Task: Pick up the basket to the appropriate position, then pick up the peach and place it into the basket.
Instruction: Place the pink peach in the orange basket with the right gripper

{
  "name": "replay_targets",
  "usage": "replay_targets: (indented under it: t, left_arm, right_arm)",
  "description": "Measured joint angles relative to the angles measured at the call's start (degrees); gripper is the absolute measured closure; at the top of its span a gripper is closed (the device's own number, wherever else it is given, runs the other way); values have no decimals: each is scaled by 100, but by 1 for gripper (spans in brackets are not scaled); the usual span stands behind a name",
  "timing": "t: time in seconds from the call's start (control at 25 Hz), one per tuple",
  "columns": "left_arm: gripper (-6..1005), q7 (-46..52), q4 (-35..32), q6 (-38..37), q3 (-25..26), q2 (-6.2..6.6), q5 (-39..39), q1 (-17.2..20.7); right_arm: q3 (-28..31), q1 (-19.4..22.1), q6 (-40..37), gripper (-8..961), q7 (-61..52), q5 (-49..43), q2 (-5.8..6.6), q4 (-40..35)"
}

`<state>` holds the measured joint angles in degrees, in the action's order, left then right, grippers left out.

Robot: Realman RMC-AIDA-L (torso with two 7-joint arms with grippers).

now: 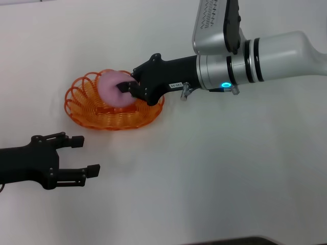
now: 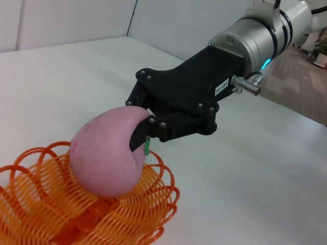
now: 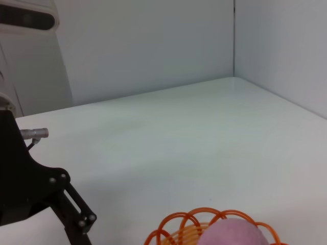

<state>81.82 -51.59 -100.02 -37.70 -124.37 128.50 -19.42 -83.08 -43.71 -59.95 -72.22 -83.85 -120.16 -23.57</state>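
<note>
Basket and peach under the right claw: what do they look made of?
Basket: thin looped orange strands, glossy, probably plastic or coated wire. Peach: matte, evenly pink, with a green stub; likely a foam or plastic fake. The right claw grips it.

Robot test lab, you see a bare white table (image 1: 230, 168), plain white partition walls (image 3: 153, 46) closing its far corner, brown tiled floor (image 2: 301, 87) beyond the table's edge.
</note>
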Motion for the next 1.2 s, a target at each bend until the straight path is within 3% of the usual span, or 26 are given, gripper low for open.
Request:
replay_targets:
  t: [0.12, 0.6, 1.2]
  left_arm:
    - [107, -1, 0, 1, -1, 0, -1, 0]
    - [107, 14, 0, -6, -3, 0, -1, 9]
    - [108, 19, 0, -19, -1, 0, -1, 9]
  right_arm:
    - [-28, 3, -82, 898, 21, 0, -3, -4]
    - [-25, 17, -57, 705, 19, 49, -34, -9]
    - [-60, 27, -130, 106, -255, 18, 7, -272]
